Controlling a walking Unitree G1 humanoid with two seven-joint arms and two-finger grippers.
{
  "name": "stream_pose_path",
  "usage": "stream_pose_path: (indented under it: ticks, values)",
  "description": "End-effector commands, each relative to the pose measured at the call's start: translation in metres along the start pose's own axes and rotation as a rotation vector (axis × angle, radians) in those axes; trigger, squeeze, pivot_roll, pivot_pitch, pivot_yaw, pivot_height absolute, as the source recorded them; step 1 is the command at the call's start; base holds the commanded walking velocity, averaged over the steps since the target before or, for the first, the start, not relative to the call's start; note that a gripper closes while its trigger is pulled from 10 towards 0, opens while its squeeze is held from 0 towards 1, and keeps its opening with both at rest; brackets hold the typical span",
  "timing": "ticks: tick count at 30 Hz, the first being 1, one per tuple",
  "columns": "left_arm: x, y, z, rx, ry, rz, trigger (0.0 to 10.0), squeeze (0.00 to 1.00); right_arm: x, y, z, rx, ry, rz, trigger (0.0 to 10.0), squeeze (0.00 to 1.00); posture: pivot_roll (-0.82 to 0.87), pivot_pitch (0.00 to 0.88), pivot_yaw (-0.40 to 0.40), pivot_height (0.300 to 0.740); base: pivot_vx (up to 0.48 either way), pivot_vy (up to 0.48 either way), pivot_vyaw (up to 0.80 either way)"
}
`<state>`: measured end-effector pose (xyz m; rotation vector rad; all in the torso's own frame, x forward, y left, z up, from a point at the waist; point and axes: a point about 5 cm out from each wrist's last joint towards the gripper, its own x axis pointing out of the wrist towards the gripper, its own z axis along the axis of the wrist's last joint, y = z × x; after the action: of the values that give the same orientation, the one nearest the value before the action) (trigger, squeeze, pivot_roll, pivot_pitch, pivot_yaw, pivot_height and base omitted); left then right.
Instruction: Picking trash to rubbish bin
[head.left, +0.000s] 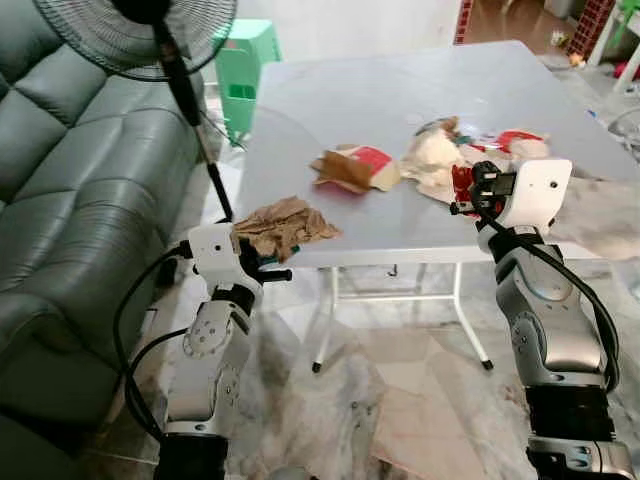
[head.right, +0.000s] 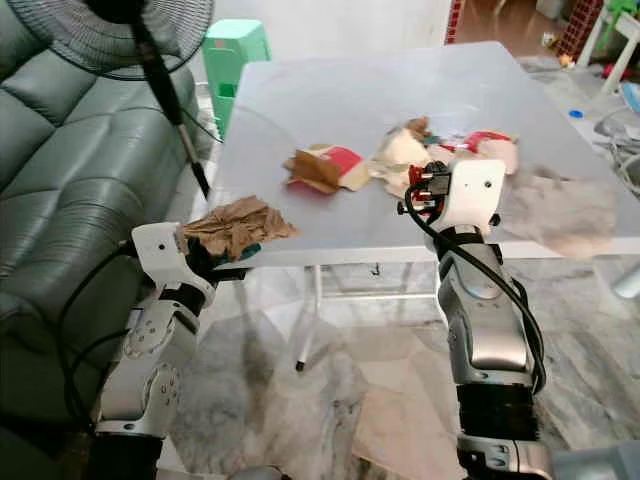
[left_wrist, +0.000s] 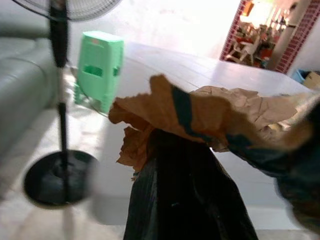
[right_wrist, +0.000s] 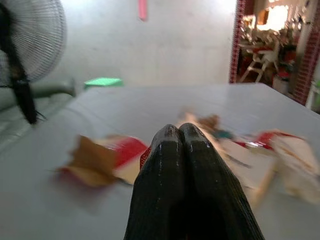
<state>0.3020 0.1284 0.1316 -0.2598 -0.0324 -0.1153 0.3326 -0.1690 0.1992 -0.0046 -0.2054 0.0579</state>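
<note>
A crumpled brown paper (head.left: 285, 225) hangs at the white table's (head.left: 380, 90) front left edge, and my left gripper (head.left: 268, 262) is shut on it from below. In the left wrist view the paper (left_wrist: 215, 117) spreads over the black fingers (left_wrist: 185, 195). My right gripper (head.left: 470, 190) is raised over the table's front edge, shut, with nothing seen between its fingers (right_wrist: 165, 165). Just beyond it lies more trash: a red and brown carton (head.left: 355, 168), white crumpled wrappers (head.left: 435, 160) and a red-white packet (head.left: 520, 142).
A grey-green sofa (head.left: 70, 180) runs along the left. A standing fan (head.left: 140, 30) is between the sofa and the table, with a green plastic stool (head.left: 240, 70) behind it. A translucent plastic bag (head.left: 600, 215) lies on the table's right front.
</note>
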Motion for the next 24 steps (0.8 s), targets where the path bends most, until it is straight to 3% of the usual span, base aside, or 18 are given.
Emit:
stream_pose_path:
  ticks: [1, 18, 24]
  values:
    - [0.0012, -0.0016, 0.002, 0.004, 0.0, -0.01, 0.0, 0.0, -0.0001, -0.0025, 0.0003, -0.001, 0.001, -0.005, 10.0, 0.0, -0.04, 0.05, 0.077, 0.74, 0.0, 0.48, 0.0]
    - [0.0009, -0.0032, 0.0011, 0.005, 0.008, -0.022, 0.0, 0.0, 0.0001, -0.0023, 0.0, 0.0, -0.002, -0.012, 10.0, 0.0, -0.04, 0.047, 0.081, 0.74, 0.0, 0.47, 0.0]
    - [0.001, -0.0059, 0.0037, 0.012, -0.01, -0.043, 0.0, 0.0, 0.0009, -0.0033, 0.0006, -0.004, -0.004, -0.015, 10.0, 0.0, -0.03, 0.045, 0.081, 0.74, 0.0, 0.0, 0.0]
